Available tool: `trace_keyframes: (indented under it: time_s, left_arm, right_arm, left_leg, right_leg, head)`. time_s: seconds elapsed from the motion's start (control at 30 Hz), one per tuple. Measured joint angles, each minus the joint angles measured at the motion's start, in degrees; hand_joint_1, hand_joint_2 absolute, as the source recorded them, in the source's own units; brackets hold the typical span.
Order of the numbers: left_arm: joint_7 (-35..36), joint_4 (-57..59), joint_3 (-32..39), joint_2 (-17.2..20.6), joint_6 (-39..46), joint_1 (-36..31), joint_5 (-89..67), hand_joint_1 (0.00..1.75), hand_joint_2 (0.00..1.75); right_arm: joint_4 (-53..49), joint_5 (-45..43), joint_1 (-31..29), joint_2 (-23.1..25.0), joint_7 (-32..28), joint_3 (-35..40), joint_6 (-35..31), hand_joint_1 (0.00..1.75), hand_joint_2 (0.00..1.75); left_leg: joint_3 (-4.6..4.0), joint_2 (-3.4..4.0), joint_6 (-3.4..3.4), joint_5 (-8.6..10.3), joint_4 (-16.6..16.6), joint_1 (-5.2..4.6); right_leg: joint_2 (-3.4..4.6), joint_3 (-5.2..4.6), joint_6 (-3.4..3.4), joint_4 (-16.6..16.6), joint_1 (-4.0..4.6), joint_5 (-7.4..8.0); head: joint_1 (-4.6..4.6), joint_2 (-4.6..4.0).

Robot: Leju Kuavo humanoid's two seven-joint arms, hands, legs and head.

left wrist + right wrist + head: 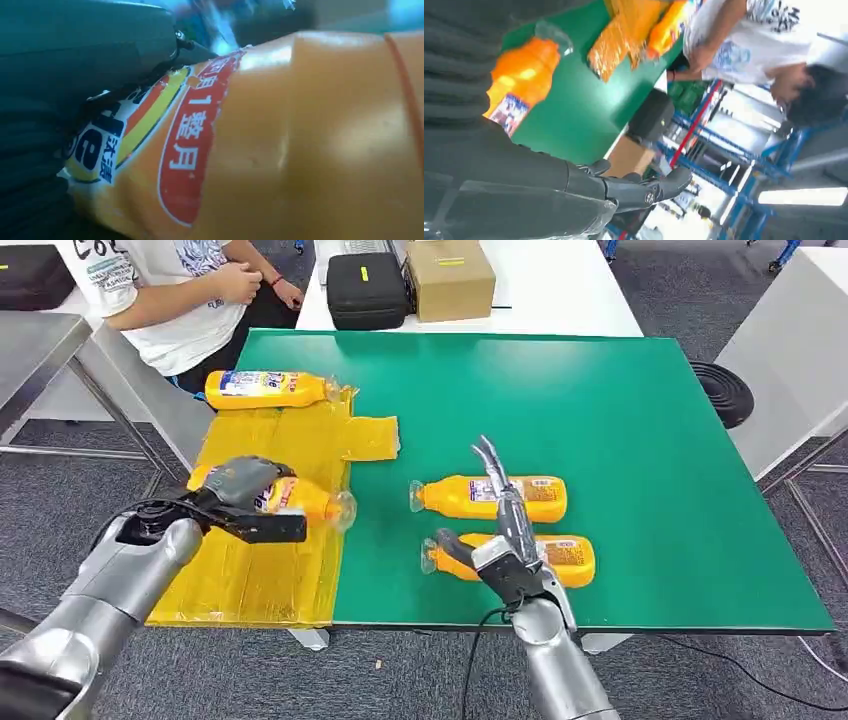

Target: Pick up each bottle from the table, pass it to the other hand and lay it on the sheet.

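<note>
**Left hand holds a bottle over the yellow sheet; two more wait on the green table**

At the far left, the left hand [243, 485] grips an orange bottle [300, 500] around its labelled middle, holding it on its side over the yellow sheet [260, 570], clear cap pointing toward the green table [620, 440]. In the left wrist view the bottle's [300, 140] glossy orange body sits close to the lens, with a red, yellow and blue label carrying printed characters (the hand's dark fingers [75, 65] wrap it at the label end). Farther back on the sheet lies a second bottle [268, 389], also on its side, cap toward the table, near a seated person [190, 290].

On the table to the right lie two more orange bottles, parallel and near each other, caps toward the sheet: the farther bottle [535, 498] and the nearer bottle [570, 558]. The right hand [505, 530] is raised above them, fingers spread and extended, holding nothing. Beyond the table stand a black case [366, 288] and a cardboard box [450, 277].
</note>
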Motion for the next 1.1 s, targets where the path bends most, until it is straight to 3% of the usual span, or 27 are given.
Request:
trace_keyframes:
  time_s: [0.4,1.1]
  left_arm:
    - [-1.2,9.1,-8.9,0.8,-3.9,-4.3,3.7,1.75,1.75]
    - [1.8,15.2,-12.7,-2.1,-0.2,-6.3,6.6,1.75,1.75]
  right_arm:
    - [-5.7,-0.3,2.8,-0.3,0.0,-2.2,-1.0,0.00,1.75]
    - [-6.4,-0.2,4.6,-0.3,0.0,-3.6,-1.2,0.00,1.75]
  left_leg:
    - [0.00,0.00,0.00,0.00,0.0,0.00]
    - [-0.01,-0.01,0.00,0.00,0.0,0.00]
  right_leg:
    - [0.00,0.00,0.00,0.0,0.00,0.00]
    - [-0.01,0.02,0.00,0.0,0.00,0.00]
  head:
    - [0.00,0.00]
    - [0.00,0.00]
